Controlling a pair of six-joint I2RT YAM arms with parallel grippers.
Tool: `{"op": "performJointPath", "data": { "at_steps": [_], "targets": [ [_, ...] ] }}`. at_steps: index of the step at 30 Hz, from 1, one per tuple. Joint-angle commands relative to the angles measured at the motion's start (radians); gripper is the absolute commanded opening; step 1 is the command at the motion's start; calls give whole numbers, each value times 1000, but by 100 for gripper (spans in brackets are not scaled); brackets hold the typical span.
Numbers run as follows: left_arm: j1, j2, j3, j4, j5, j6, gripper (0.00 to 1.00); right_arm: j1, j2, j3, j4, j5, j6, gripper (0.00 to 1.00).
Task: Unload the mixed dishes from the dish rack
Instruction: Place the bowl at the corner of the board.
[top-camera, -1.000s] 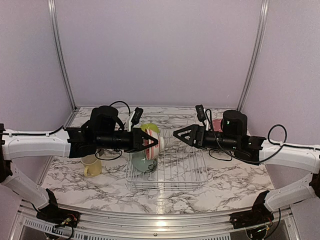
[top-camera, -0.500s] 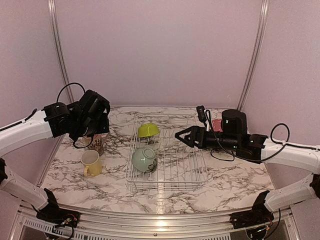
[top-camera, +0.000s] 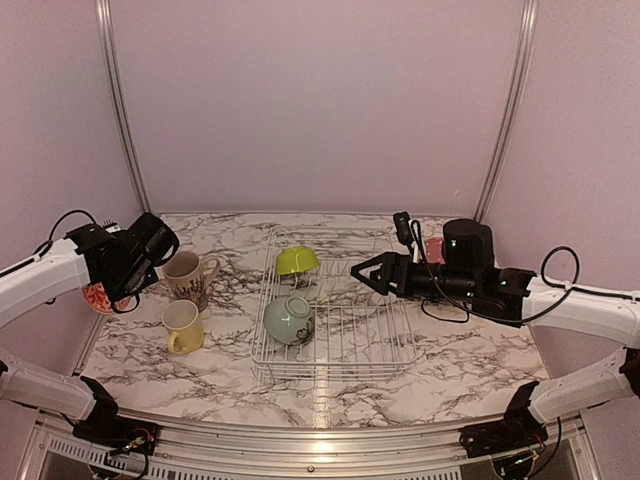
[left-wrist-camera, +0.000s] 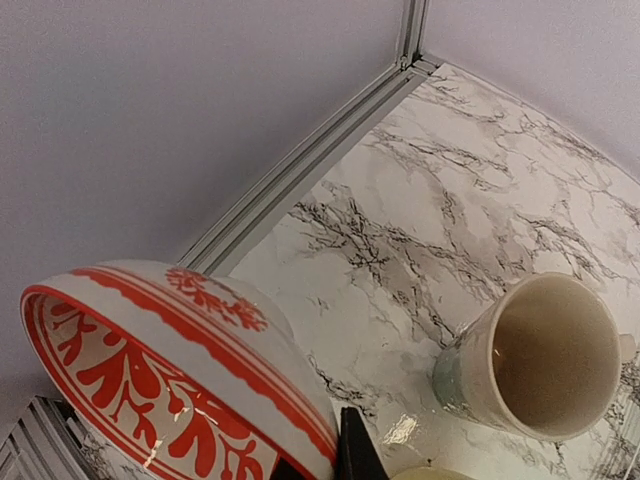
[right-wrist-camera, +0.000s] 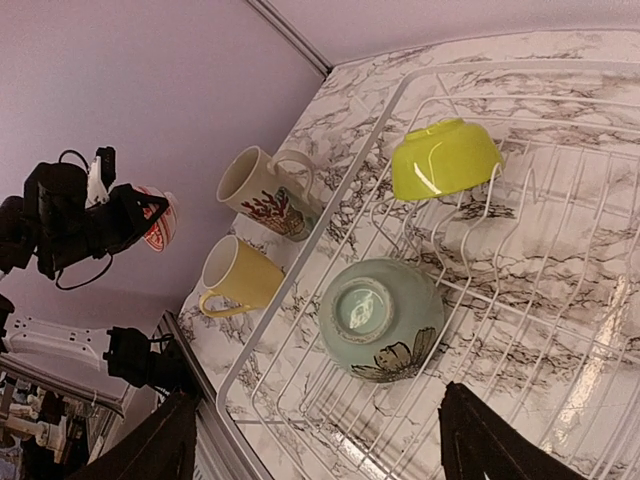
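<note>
My left gripper (top-camera: 112, 288) is shut on the rim of a red-patterned bowl (left-wrist-camera: 170, 390), held tilted above the table's far left edge, left of a cream patterned mug (top-camera: 187, 278) and a yellow mug (top-camera: 182, 326) standing on the marble. The white wire dish rack (top-camera: 390, 345) sits in the middle. An upside-down lime bowl (right-wrist-camera: 445, 158) and an upside-down pale-green bowl (right-wrist-camera: 380, 318) with a flower print lie in its left half. My right gripper (top-camera: 365, 270) hovers open over the rack's back right part, with nothing between its fingers (right-wrist-camera: 485, 440).
A red dish (top-camera: 433, 248) shows partly behind the right arm at the back right. The metal frame rail (left-wrist-camera: 300, 170) and the wall run close along the left of the held bowl. The rack's right half holds no dishes.
My left arm has swung from over the rack's left side out to the far left table edge, carrying the red-patterned bowl past the mugs. The right arm has barely moved.
</note>
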Motion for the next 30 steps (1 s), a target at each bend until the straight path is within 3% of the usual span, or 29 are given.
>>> {"op": "performJointPath", "data": {
  "at_steps": [1, 14, 25, 28, 30],
  "targets": [
    [22, 63, -58, -27, 72, -125, 0, -3, -1, 38, -22, 11, -12, 80],
    [64, 112, -195, 177, 215, -125, 14, 72, 141, 111, -114, 81, -61, 80],
    [88, 180, -236, 245, 257, -107, 15, 119, 246, 166, -106, 84, -71, 80],
    [94, 195, -236, 254, 262, -100, 20, 121, 257, 168, -102, 85, -70, 80],
    [98, 201, -234, 254, 266, -90, 29, 123, 263, 170, -98, 85, -68, 80]
  ]
}}
